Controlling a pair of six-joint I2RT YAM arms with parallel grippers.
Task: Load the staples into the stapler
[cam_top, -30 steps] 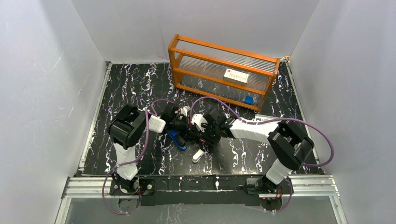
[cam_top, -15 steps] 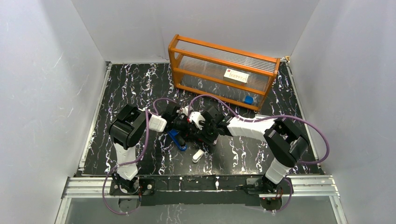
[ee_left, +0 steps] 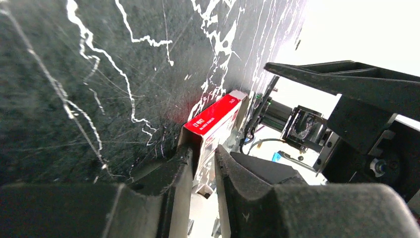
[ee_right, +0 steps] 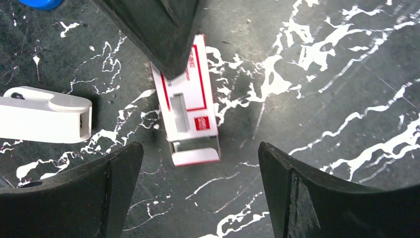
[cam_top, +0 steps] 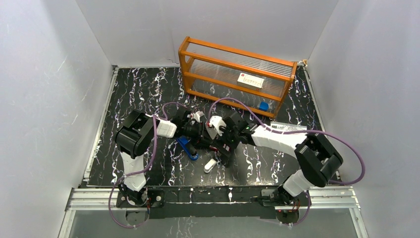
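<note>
Marbled table [cam_top: 143,94], staple box [ee_right: 185,106] within spread right claw [ee_right: 197,153], left claw [ee_left: 203,151] astride

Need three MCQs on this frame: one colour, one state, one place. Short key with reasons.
1. The small cardboard box is: A) red and white B) green C) yellow and black
2. The right gripper is: A) shut on the box B) shut, empty C) open
3. The slim blue stapler is: A) in the right gripper B) on the black marbled table C) on top of the box
Key: 1 A, red edges and white face in the right wrist view; 2 C, its fingers stand wide apart over the box; 3 B, the top view shows it lying on the table.
</note>
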